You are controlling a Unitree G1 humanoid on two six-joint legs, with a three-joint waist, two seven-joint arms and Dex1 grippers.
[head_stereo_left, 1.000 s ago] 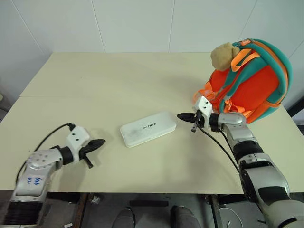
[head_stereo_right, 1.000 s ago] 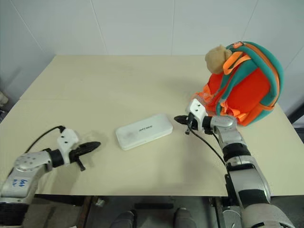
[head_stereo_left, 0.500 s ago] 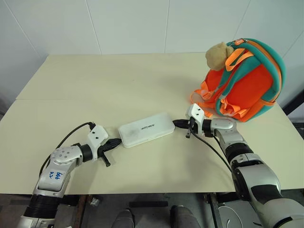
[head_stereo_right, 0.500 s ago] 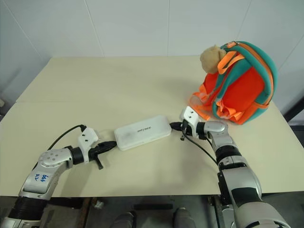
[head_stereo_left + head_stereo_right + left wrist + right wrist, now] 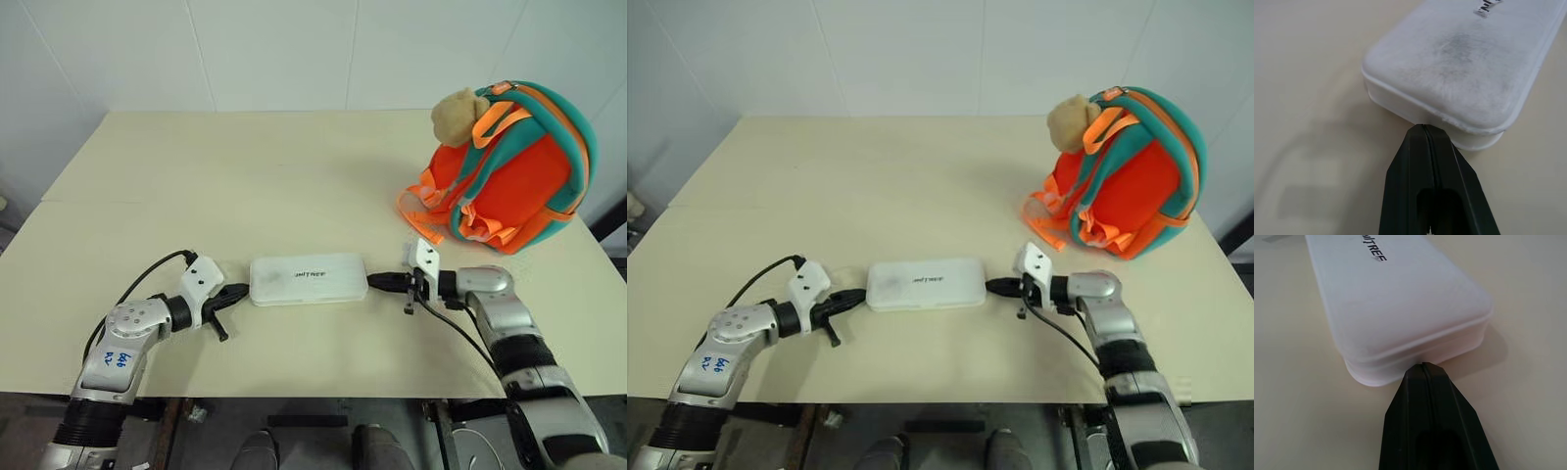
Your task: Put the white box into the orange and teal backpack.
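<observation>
I press both closed end effectors, left [image 5: 238, 293] and right [image 5: 378, 282], against opposite ends of the white box [image 5: 308, 279], gripping nothing, probably to turn it straight on the table.

The two head views look forward and down from above the near edge of the table [image 5: 294, 166], taking in its whole top up to the far edge at the wall; they share the same scene, slightly offset sideways. Each wrist view sits very close to the tabletop (almost at its level), looking along shut fingers at one short end of the white box [image 5: 1464, 63].
</observation>
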